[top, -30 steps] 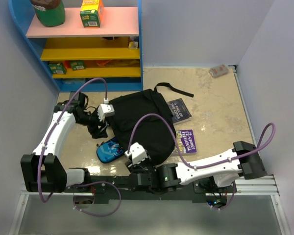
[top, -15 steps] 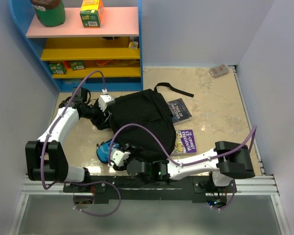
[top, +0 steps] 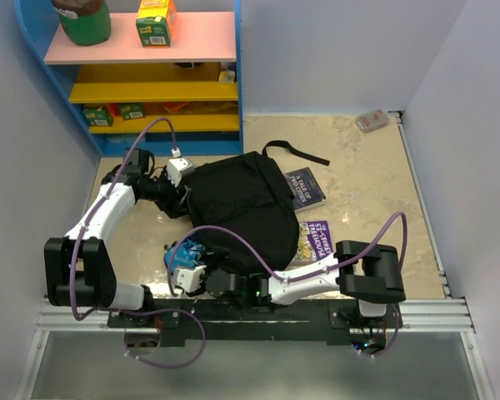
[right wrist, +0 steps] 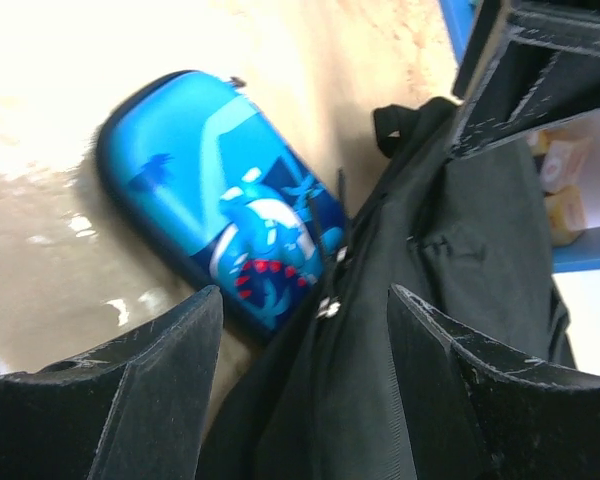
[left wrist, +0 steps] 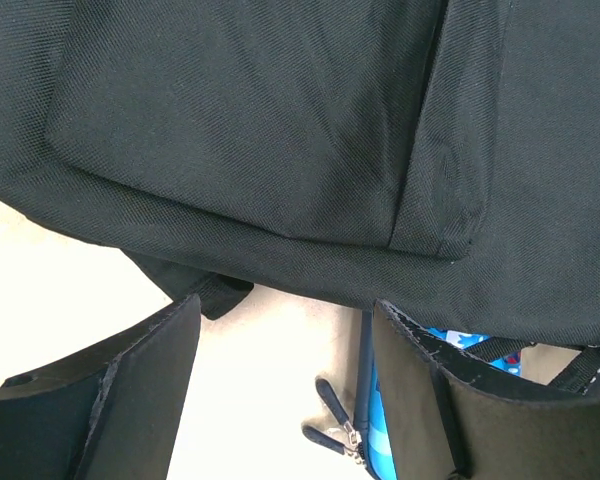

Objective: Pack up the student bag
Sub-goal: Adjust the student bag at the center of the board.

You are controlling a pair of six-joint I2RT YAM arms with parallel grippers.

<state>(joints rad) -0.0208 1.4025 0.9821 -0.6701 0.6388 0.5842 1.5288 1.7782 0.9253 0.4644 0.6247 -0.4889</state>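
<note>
Hovering empty with jaws apart, the left gripper faces the black backpack, the right gripper the blue pencil case.

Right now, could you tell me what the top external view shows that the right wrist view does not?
Only the top external view shows the dark book and the purple book lying to the right of the bag. Only the right wrist view shows the print on the blue pencil case up close, and that the right hand stands open and empty. Both show the student bag with the pencil case beside it.
</note>
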